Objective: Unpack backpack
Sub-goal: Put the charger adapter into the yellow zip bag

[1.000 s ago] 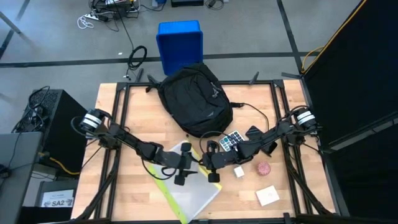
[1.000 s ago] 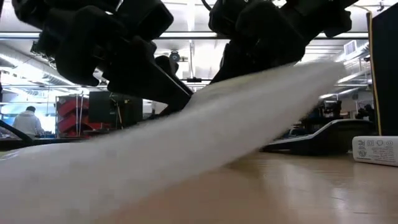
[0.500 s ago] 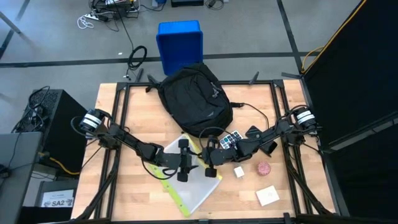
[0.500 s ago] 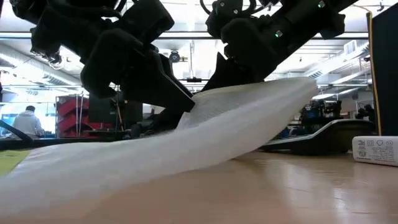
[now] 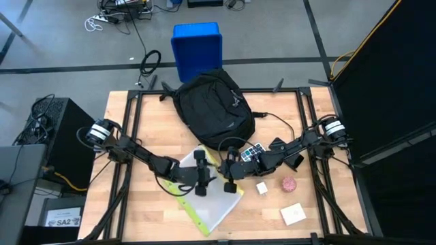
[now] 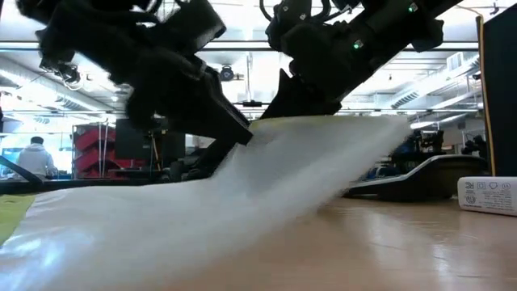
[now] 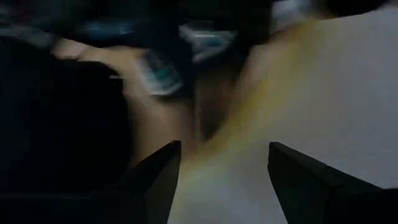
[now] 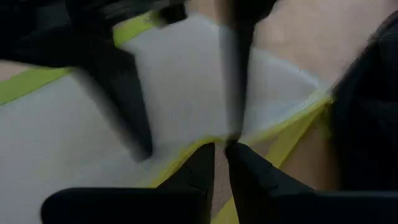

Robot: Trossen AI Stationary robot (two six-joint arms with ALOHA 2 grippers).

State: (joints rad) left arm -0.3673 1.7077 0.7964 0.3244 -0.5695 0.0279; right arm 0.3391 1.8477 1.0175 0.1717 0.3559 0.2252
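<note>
The black backpack (image 5: 212,109) lies at the table's far middle, with neither gripper on it. Just in front of it is a translucent white pouch with a yellow-green edge (image 5: 208,204). Its near part rests on the table and its far right end is raised (image 6: 355,133). My right gripper (image 5: 231,175) is shut on that end. My left gripper (image 5: 199,178) is open over the pouch's far left part, fingers (image 7: 163,171) wide apart. Whether they touch the pouch I cannot tell. My right gripper pinches the pouch's yellow-green edge (image 8: 194,149) between its two fingertips, slanting down from the table's right. That end is held up off the table, and the pouch slopes down to its near left part (image 6: 73,242), which lies on the wood.
Near my right arm are a flat keypad with coloured keys, a small white block (image 5: 261,187), a pink ball (image 5: 289,184) and a flat white box (image 5: 293,214). A blue bin (image 5: 197,44) stands on the floor beyond the far edge.
My left gripper has turned at the wrist and now points more toward the far edge over the pouch. The pouch has shifted slightly toward the far edge. Its raised end, still held by my right gripper, is about as high as before.
</note>
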